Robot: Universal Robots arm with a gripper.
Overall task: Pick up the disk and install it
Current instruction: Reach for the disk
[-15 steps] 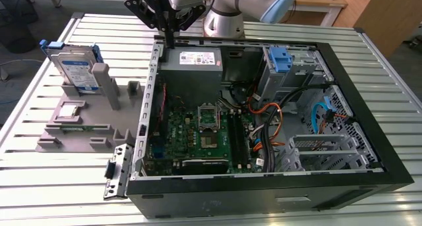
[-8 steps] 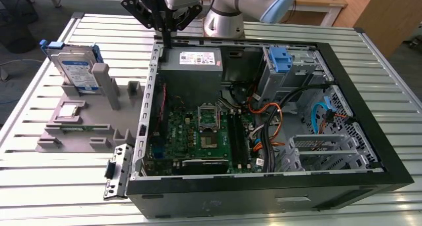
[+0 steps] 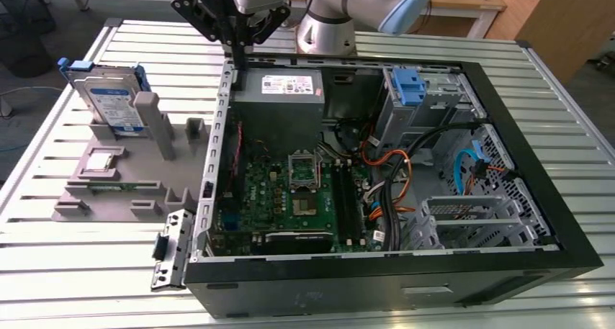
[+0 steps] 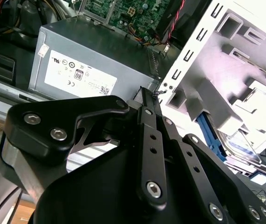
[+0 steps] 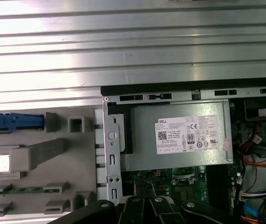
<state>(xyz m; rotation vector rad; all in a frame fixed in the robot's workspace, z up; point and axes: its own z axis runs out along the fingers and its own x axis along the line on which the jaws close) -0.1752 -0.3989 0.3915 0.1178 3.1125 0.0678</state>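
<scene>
The disk point(image 3: 112, 103), a silver drive with a white-and-blue label in a blue carrier, stands upright in a grey fixture point(image 3: 111, 188) on the exterior view's left. My gripper point(image 3: 235, 50) hangs above the rear corner of the open computer case point(image 3: 538, 199), to the right of the disk and well apart from it. Its black fingers are shut with nothing between them. In the second wrist view the gripper point(image 4: 146, 95) points toward the case wall, with the disk point(image 4: 237, 142) off to one side. The first wrist view shows the disk's blue edge point(image 5: 16, 122) from above.
A grey power supply point(image 3: 288, 91) with a white sticker sits just below the gripper inside the case. A blue bracket point(image 3: 408, 88) stands in the drive bay at the far side. Motherboard, cables and a metal cage fill the case. A slatted metal table point(image 3: 57, 257) surrounds everything.
</scene>
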